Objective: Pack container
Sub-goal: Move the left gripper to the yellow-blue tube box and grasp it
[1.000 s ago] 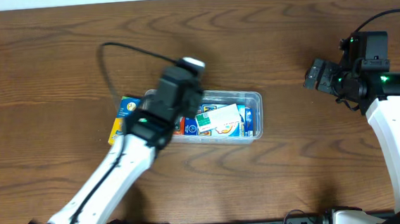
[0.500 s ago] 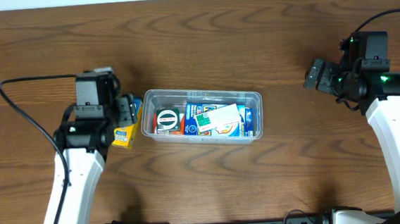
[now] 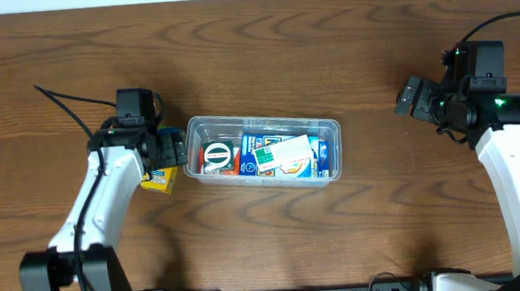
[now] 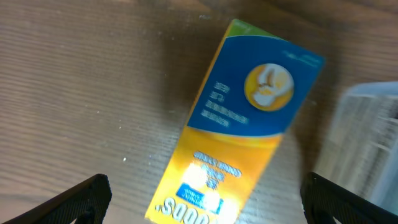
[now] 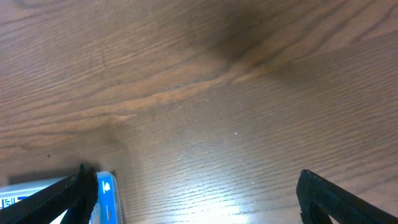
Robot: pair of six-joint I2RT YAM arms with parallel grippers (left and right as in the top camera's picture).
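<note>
Just left of the clear rectangular plastic container, the left end effector now hangs over a blue-and-yellow cardboard carton. A second ago that arm was above the container; it has since swung out past the container's left end and drawn in close to the carton. Its fingers are spread wide, with the carton lying between them on the wooden bench, not yet gripped. This looks like the start of a pick for the one carton that is outside the container.

The container has not moved. It sits mouth up with its long axis running left to right across the bench, the right end a touch nearer the robot, and several small cartons already inside. The loose carton lies skewed to that axis, touching or nearly touching the container's left wall.

Far right of the container, the right end effector hovers spread and empty.
</note>
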